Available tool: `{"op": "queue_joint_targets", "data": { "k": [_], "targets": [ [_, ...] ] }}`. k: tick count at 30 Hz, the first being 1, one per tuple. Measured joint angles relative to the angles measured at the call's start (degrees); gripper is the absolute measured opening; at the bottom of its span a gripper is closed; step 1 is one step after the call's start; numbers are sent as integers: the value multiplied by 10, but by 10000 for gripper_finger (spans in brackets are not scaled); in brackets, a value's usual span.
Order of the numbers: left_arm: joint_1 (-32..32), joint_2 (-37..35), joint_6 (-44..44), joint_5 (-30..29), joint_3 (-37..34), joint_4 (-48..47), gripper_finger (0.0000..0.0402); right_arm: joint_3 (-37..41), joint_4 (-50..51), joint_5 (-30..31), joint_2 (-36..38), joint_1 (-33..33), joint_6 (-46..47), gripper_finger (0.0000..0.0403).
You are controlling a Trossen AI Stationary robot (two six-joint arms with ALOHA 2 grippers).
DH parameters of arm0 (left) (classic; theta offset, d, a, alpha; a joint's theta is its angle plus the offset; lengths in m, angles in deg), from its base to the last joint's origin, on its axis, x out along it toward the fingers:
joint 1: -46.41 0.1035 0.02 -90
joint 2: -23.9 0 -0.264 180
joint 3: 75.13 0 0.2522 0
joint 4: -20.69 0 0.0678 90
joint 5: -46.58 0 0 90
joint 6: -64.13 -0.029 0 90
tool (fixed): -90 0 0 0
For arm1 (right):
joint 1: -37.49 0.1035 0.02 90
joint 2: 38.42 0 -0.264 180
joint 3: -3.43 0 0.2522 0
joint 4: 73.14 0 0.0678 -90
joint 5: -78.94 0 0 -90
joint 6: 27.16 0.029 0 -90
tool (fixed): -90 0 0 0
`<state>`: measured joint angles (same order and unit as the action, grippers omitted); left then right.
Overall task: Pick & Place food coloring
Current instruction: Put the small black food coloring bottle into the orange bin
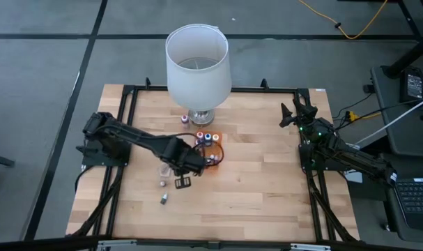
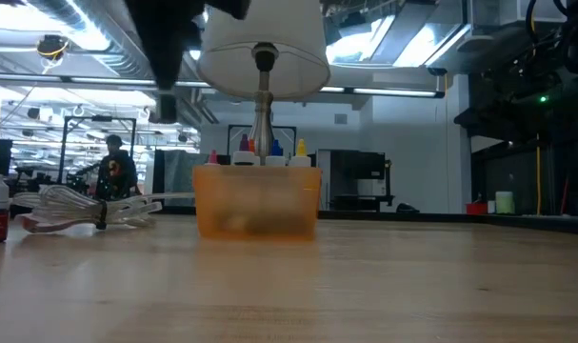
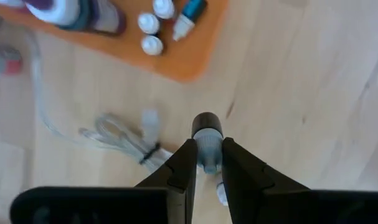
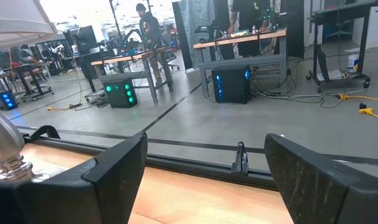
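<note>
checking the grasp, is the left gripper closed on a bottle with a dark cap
Yes, in the left wrist view the left gripper is clamped on a small dark-capped bottle above the table.

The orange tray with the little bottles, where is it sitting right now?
Seen from above, the orange tray sits mid-table, just in front of the lamp, with the left hand right beside it.
</note>
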<state>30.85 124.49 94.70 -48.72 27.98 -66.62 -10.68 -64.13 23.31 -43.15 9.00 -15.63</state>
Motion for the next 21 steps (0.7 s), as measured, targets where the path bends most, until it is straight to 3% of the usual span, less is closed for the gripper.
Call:
{"op": "queue_joint_targets", "data": {
  "k": [15,21],
  "targets": [
    [63,176,-105,-11,237,-39,57,0,0,0,0,0,0,323],
    [72,235,-122,-10,279,-38,57,0,0,0,0,0,0,323]
  ]
}}
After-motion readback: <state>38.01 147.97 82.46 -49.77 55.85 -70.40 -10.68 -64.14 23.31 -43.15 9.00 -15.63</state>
